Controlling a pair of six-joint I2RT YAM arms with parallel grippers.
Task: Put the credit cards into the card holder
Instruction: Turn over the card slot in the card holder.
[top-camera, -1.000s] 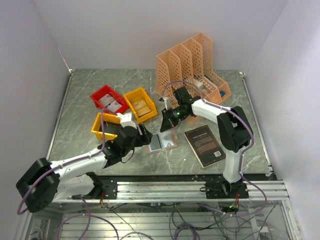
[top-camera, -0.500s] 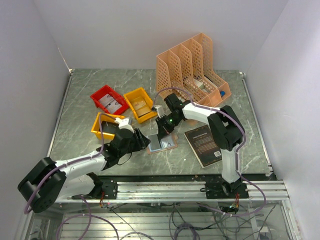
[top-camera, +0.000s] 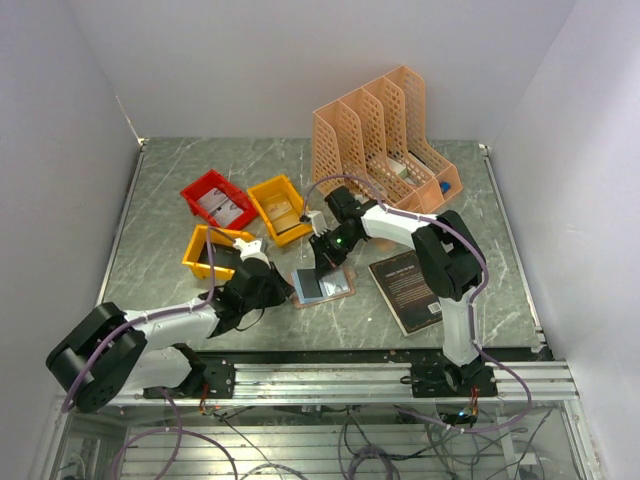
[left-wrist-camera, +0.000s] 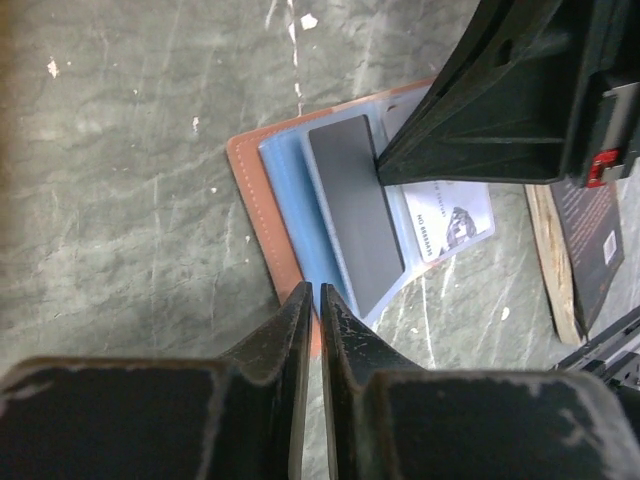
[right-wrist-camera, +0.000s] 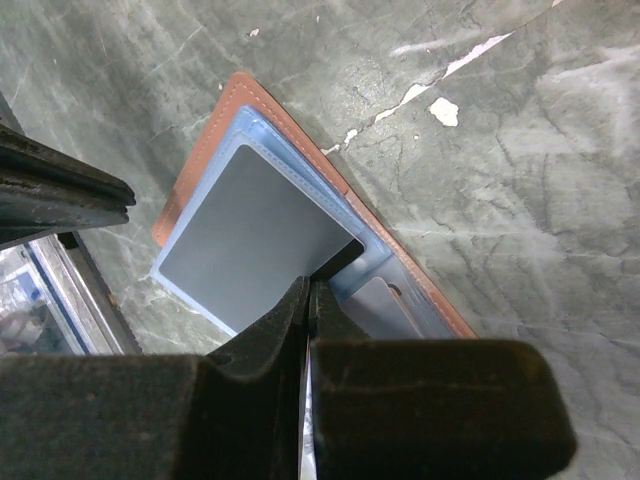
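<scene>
The card holder (left-wrist-camera: 262, 215) was laid open between the 2 grippers. Its near edge was just by the left gripper (left-wrist-camera: 314, 300), jaws almost closed on nothing. 1 grey card (right-wrist-camera: 255, 235) was held by a corner in the right gripper (right-wrist-camera: 308, 290) — jaws tight — flat on the blue inner face just ahead of the tips. If it were pushed in crooked, it could be jammed — or the holder could be dragged across the table.
</scene>
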